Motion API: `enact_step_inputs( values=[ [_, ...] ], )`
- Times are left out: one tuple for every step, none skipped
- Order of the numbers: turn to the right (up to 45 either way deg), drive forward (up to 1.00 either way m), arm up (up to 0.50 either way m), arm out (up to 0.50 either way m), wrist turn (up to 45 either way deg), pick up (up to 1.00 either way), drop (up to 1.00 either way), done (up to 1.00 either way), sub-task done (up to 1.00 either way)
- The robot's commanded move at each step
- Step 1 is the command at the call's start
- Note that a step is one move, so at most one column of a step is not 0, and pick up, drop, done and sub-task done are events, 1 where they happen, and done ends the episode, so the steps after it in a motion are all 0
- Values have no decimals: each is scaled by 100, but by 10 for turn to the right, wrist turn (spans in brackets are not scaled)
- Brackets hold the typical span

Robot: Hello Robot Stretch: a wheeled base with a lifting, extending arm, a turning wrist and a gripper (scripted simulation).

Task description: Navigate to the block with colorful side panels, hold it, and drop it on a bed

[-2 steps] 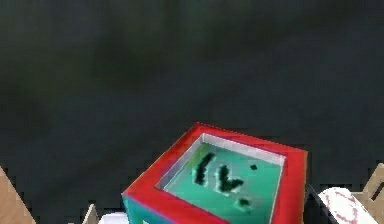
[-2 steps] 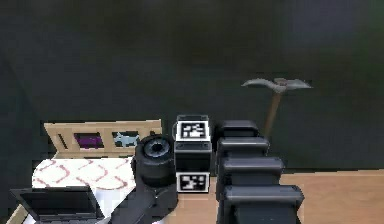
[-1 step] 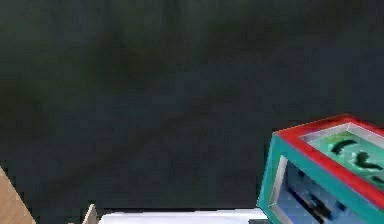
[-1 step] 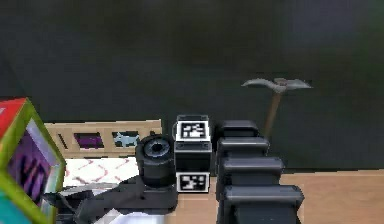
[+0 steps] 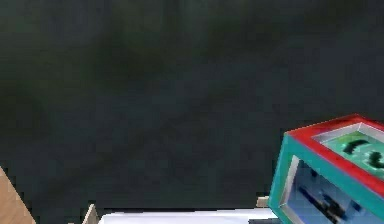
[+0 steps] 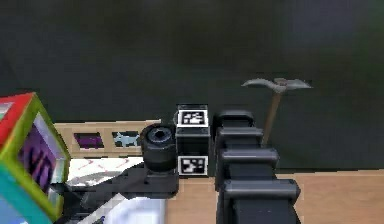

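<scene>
Dark wall (image 5: 150, 90) forms the backdrop of both views.

**Forward view.** The block (image 5: 335, 170) with colourful side panels occupies the lower right corner. Its edges are red and teal, its upper face is green with dark marks, and its near side is pale blue. A white surface (image 5: 180, 216) runs along the bottom edge just left of the block. A tan shape (image 5: 10, 200) rises at the lower left corner.

**Arm side view.** The same block stands at the left edge, showing a red rim, a green border and a purple panel above a teal lower face. The arm (image 6: 250, 170), a dark segmented bar, rises from the bottom edge right of the middle. Two white squares (image 6: 192, 117) with black marks stand at its far end. To their left is the round dark body of the end effector (image 6: 75, 190), whose thin fingers (image 6: 110, 185) reach leftward to just beside the block's lower corner, above the white surface.

It cannot be told whether the fingers touch the block, whether the end effector holds anything, or whether it is apart or together.

Behind the end effector, a pale rail (image 6: 100, 135) carries purple and teal insets along the wall's foot. A pickaxe-shaped tool (image 6: 275, 90), with a grey head on a brown handle, stands against the wall to the right of the arm. Wooden floor (image 6: 340, 195) shows at the lower right.
</scene>
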Motion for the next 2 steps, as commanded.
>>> enact_step_inputs(
  values=[
    [0, 0, -40, 0, 0, 0, 0, 0, 0],
    [0, 0, -32, 0, 0, 0, 0, 0, 0]
  ],
)
